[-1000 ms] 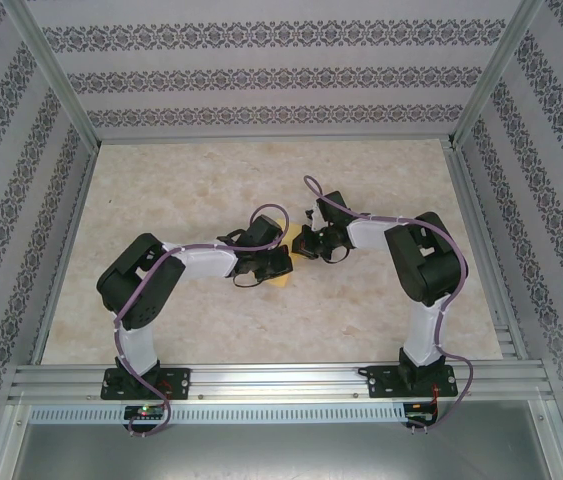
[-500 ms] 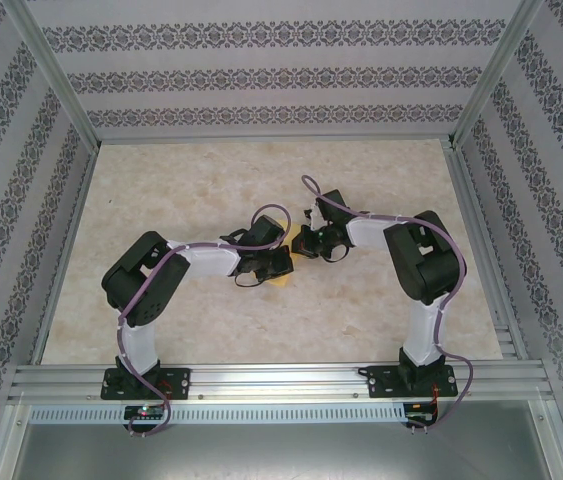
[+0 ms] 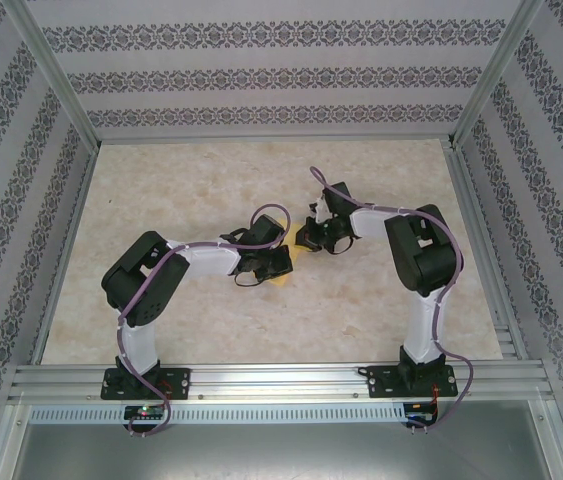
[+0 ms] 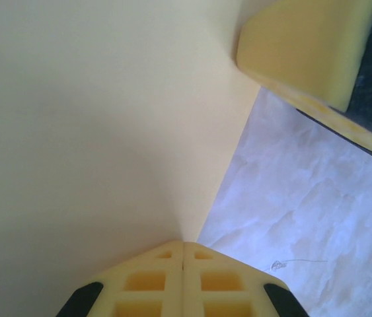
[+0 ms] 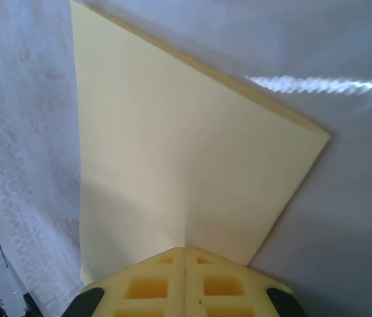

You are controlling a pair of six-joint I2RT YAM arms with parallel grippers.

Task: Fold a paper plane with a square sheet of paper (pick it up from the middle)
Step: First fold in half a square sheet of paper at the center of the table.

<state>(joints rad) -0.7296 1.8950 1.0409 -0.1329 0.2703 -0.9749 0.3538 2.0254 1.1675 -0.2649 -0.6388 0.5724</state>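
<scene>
Fingertips of the left gripper (image 4: 184,246) press flat together on an edge of the thin yellow-orange square sheet of paper (image 4: 93,132), pinching it. The sheet spreads up and to the left from them, beside the pale marbled tabletop (image 4: 291,211). The right gripper (image 5: 186,249) has its pale-yellow ribbed fingers (image 5: 149,287) closed with no gap on another edge of the same sheet, which fans away from them. From above, both grippers meet near the table's middle with the paper between them, one yellow bit showing just beside the left wrist.
</scene>
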